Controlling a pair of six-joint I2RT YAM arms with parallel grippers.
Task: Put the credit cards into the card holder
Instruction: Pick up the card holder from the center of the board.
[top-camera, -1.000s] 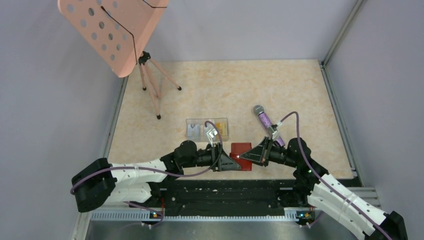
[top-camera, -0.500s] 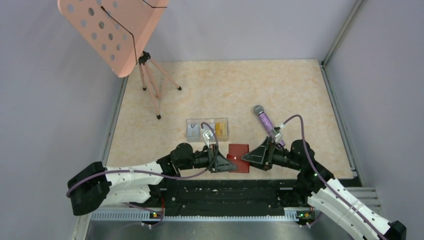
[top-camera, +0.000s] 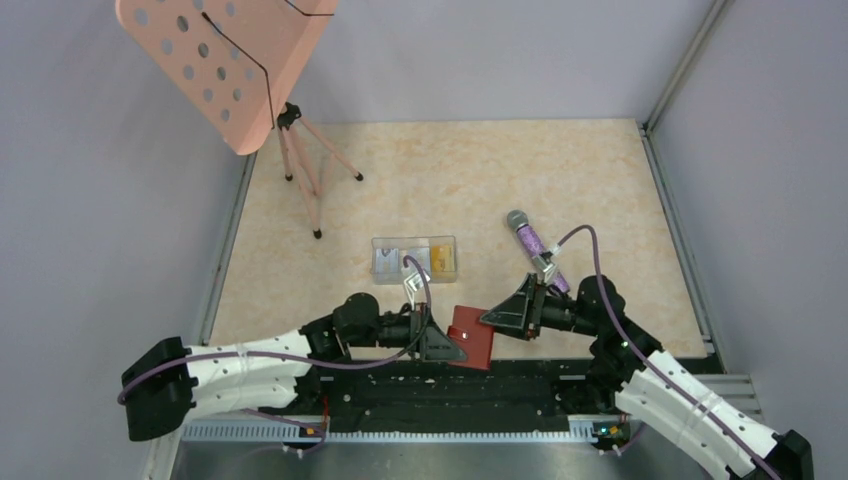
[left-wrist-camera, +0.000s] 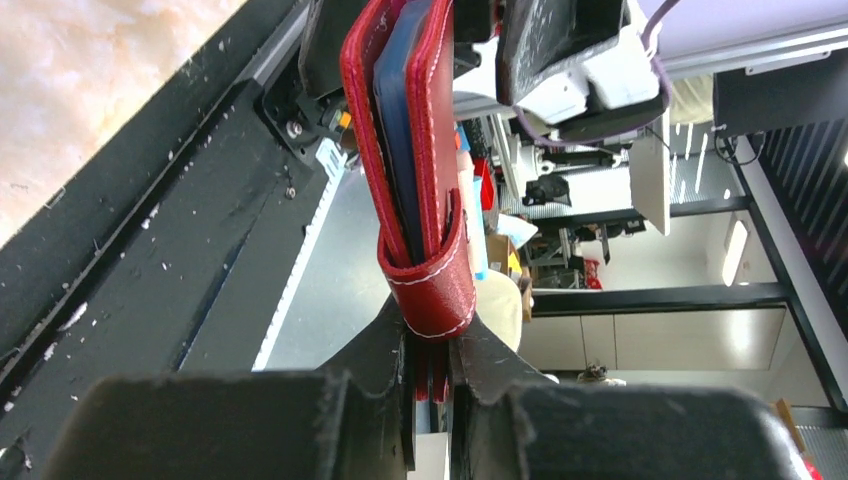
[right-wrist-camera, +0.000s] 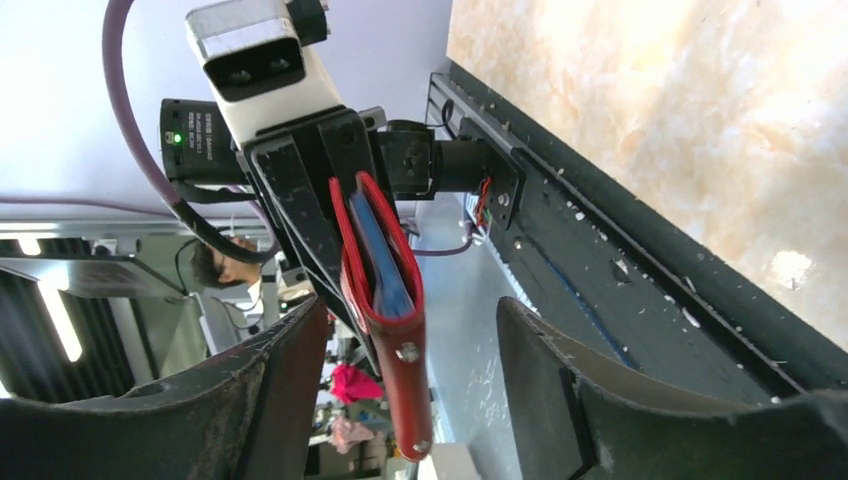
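Observation:
The red card holder (top-camera: 472, 338) hangs tilted over the table's near edge, and my left gripper (top-camera: 450, 347) is shut on its left end. In the left wrist view the card holder (left-wrist-camera: 415, 150) stands on edge from my left gripper (left-wrist-camera: 432, 360), with a blue layer between its red flaps. My right gripper (top-camera: 488, 318) is open, its fingers on either side of the card holder (right-wrist-camera: 385, 300) without touching it. My right gripper (right-wrist-camera: 410, 320) shows a wide gap only on the right in its wrist view. The credit cards (top-camera: 414, 258), yellow-orange and pale blue-white, lie in a clear tray behind the arms.
A purple microphone (top-camera: 530, 243) lies just behind the right arm. A pink music stand (top-camera: 240, 70) on a tripod (top-camera: 308, 180) stands at the back left. The black rail (top-camera: 450, 385) runs along the near edge, and grey walls close in the table.
My left gripper closed on the card holder while my right gripper opened and let it go. The left arm then drew the holder towards the near edge, tilting it.

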